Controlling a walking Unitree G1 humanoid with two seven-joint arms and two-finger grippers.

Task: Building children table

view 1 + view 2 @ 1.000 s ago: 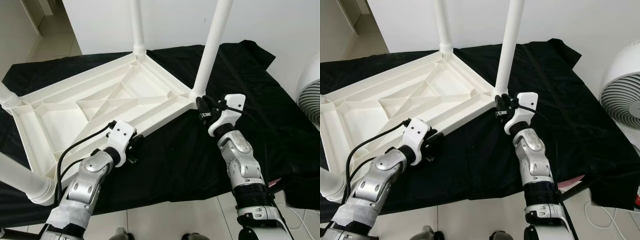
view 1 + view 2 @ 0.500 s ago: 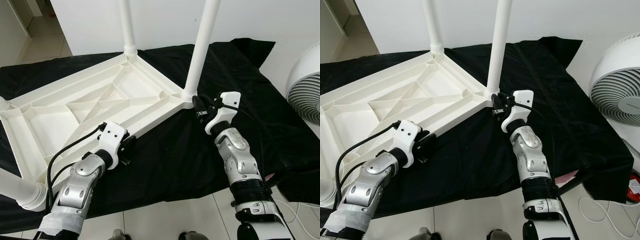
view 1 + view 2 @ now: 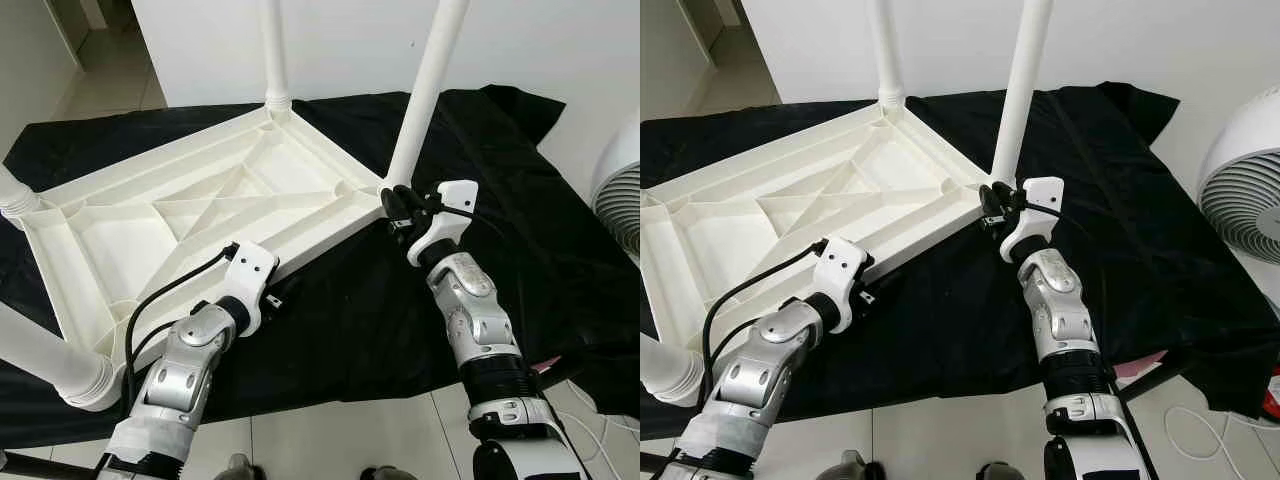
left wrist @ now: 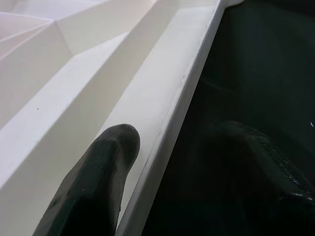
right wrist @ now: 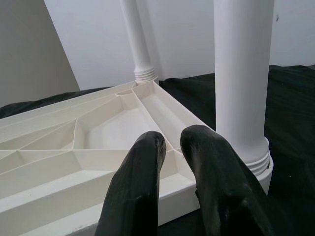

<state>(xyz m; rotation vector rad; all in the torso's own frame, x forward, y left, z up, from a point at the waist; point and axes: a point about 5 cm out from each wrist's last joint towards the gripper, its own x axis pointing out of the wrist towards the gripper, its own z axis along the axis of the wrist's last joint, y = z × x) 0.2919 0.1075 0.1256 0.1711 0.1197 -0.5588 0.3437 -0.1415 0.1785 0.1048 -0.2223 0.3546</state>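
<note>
left gripper point(image 3: 278, 297): fingers spread astride upturned children's table point(image 3: 200, 215) rim | right gripper point(image 3: 986, 207): nearly pressed together, beside corner leg point(image 3: 1020, 90)

Tiled floor point(image 3: 330, 440), light tiles, carries a table under a black cloth point(image 3: 520, 230) spread wide and wrinkled. On the cloth lies a white plastic table point(image 3: 200, 215), upside down, ribbed underside up, legs pointing up. A white fan point(image 3: 1245, 190) stands beside the cloth's edge.

Upturned table point(image 3: 200, 215) on cloth point(image 3: 480, 180); fan point(image 3: 1250, 190) right.
</note>
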